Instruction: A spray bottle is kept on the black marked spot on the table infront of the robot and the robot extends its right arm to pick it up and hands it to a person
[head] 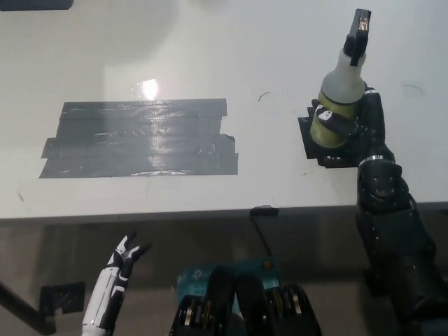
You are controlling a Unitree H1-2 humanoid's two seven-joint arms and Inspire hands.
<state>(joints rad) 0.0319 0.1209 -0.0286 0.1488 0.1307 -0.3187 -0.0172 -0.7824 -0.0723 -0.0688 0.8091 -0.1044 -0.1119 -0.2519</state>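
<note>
One spray bottle (339, 98) upright, nozzle up, gripped by right robot hand (353, 120)

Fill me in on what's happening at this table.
The robot's black right hand is wrapped around a spray bottle that stands over a small black marked spot on the white table. The bottle is upright, nozzle pointing away from the robot; whether it has left the surface cannot be told. The white left hand rests low below the table edge, fingers apart, holding nothing. A large patch of dark tape lies untouched to the left. No person is in view.
</note>
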